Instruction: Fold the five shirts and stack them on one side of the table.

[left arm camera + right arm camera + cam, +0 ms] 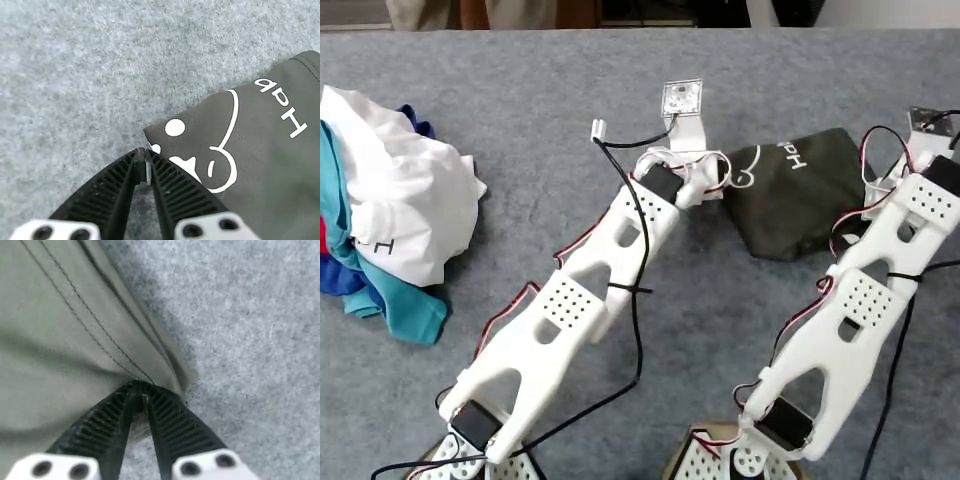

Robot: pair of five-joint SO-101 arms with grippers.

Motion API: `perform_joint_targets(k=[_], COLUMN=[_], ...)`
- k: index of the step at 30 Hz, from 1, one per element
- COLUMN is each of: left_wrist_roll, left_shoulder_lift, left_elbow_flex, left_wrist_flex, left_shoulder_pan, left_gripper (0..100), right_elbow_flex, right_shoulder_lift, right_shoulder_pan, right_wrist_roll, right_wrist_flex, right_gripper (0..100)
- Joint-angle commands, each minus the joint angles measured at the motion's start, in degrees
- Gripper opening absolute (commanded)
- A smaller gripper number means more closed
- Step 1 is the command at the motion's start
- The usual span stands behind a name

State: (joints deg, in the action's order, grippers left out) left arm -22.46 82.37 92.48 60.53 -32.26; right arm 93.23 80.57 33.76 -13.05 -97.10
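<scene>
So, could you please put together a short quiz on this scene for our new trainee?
1. True or false: the heap of unfolded shirts lies between the two arms.
2. What lies between the arms? A: a white shirt. B: a dark green shirt. C: a red shirt.
3. Fill in: the left end effector and the right end effector are both ___.

Key:
1. False: the heap lies at the table's left side in the high view.
2. B.
3. Shut.
</scene>
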Motion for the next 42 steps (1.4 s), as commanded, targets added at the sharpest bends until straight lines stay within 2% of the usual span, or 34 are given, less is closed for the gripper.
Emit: perform_joint_targets(k=[1, 5, 10, 13, 15, 19, 25, 30, 36, 37, 40, 42], left_wrist_roll=[-0.18, 7.30, 15.30, 21.98, 24.35, 24.79, 25.32, 25.23, 24.88, 25.23, 28.57, 27.96], left_shoulder_lift=[-2.07, -5.93, -13.14, -17.71, -20.35, -24.13, -29.49, -34.33, -44.44, -46.55, -53.67, -59.21], left_elbow_flex=[3.43, 3.34, 3.43, 3.34, 3.34, 3.34, 3.34, 3.16, -1.85, -4.22, -15.47, -25.23], left_wrist_flex=[0.00, 3.69, 14.86, 23.12, 27.25, 32.18, 39.91, 40.35, 40.44, 40.53, 40.53, 40.53], left_shoulder_pan=[-1.49, -0.35, 2.37, 4.13, 5.71, 8.53, 14.07, 22.07, 27.25, 28.48, 33.49, 36.84], left_gripper=[2, 2, 2, 2, 2, 2, 2, 2, 2, 2, 2, 2], right_elbow_flex=[2.24, 2.24, 2.24, 2.42, 2.24, 2.33, 1.98, 1.98, -3.47, -5.85, -18.15, -27.38], right_shoulder_lift=[-0.40, -0.40, -0.40, -1.19, -3.38, -7.78, -19.65, -27.38, -35.30, -37.23, -46.02, -52.18], right_shoulder_pan=[-0.13, -0.13, -0.13, -0.13, -0.13, -2.95, -9.19, -10.95, -17.63, -18.68, -23.43, -26.51], right_wrist_roll=[0.26, 0.18, 0.18, -3.60, -0.70, 7.65, 6.86, 6.59, 5.19, 3.78, -7.47, -8.62], right_wrist_flex=[0.97, 0.88, 0.88, 0.18, 0.70, -2.99, -5.19, -5.27, -5.36, -5.36, -5.36, -5.01], right_gripper=[0.3, 0.3, 0.4, 0.2, 0.2, 0.4, 0.3, 0.5, 0.5, 0.8, 3.1, 3.0])
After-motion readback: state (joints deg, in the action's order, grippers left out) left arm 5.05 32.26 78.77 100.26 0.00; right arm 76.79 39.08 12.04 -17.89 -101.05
